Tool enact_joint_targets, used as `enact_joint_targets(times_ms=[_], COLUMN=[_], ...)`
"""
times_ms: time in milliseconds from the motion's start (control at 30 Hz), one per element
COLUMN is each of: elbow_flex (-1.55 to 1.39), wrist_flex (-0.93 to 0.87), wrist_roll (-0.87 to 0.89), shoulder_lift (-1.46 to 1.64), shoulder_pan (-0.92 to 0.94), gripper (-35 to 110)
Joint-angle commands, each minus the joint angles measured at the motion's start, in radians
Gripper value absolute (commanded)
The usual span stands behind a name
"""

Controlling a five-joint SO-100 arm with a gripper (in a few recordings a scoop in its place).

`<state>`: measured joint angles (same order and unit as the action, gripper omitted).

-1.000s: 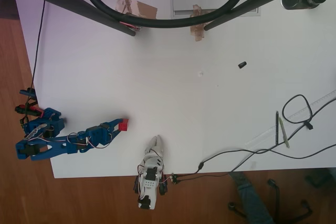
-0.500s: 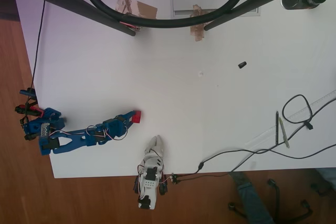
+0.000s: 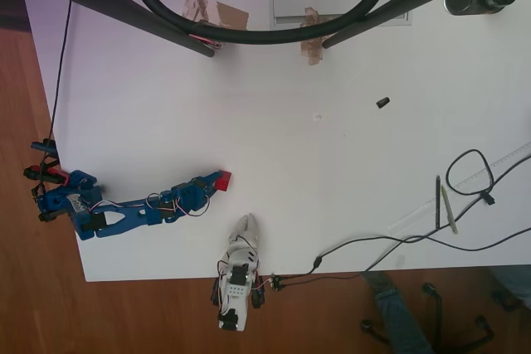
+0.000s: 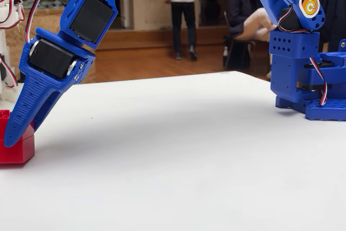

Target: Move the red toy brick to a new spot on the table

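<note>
Now the small bright red plastic toy brick (image 3: pixel 221 180) (image 4: pixel 15 142) sits on the plain white matte worktop (image 3: pixel 274 147) (image 4: pixel 178 155), toward its lower left in the overhead view. Blue plastic jaws (image 3: pixel 214 182) (image 4: pixel 16 131) are clenched on it at the tip of the blue arm (image 3: pixel 133 213). Well apart on the right lies a small black cylinder piece (image 3: pixel 382 103).

tool (image 3: pixel 217 181) and red toy brick (image 3: pixel 223 180) — farther right
</note>
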<state>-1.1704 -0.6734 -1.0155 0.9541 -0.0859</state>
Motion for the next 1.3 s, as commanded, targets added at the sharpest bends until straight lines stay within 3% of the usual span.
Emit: enact_joint_targets(times_ms=[0,333,433,633,800,1033,1267], elbow_flex=[0.092,-0.066,-0.360,-1.233,-1.717,-1.997,-2.049], wrist_flex=[-0.026,-0.104,-0.103,-0.081,-0.215,-0.531,-0.541], wrist_roll=[0.020,0.058,0.031,-0.186,-0.302,-0.580,-0.563], shoulder_lift=[0.021,0.330,0.629,1.384,1.852,2.233,2.356], shoulder_pan=[0.020,0.074,0.129,0.272,0.244,0.187,0.229], gripper=[20,31,28,13,0,0,1])
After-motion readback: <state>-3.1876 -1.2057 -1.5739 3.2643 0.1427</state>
